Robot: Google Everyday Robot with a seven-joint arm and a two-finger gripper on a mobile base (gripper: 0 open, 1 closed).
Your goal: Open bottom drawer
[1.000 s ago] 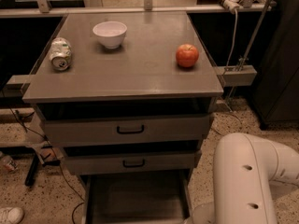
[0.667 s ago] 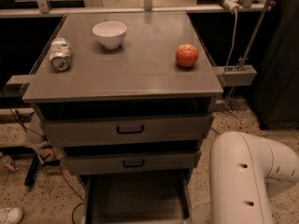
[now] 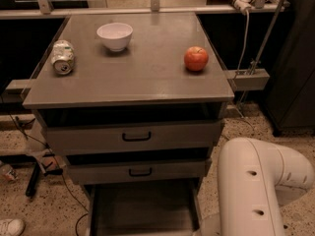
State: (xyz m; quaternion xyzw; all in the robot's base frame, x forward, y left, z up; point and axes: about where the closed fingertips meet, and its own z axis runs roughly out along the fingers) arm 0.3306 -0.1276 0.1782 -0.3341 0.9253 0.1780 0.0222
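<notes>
Under the grey bench [image 3: 147, 77], your plain grey bottom drawer [image 3: 142, 205] stands pulled out. Your pincer is off-frame, so you cannot tell its grip; the white arm [image 3: 251, 191] could bump the drawer shut.

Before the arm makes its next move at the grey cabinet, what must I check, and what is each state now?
1. Bottom grey drawer pulled out, plain inside showing: ok.
2. Its front and handle in view: not ok, below the picture's edge.
3. Gripper position: cannot tell; it is out of view, only the white robot arm shows, lower right.
4. Arm apart from the drawer's right side: cannot tell.
5. Red apple, white bowl, crumpled can resting on the cabinet top: ok.
</notes>
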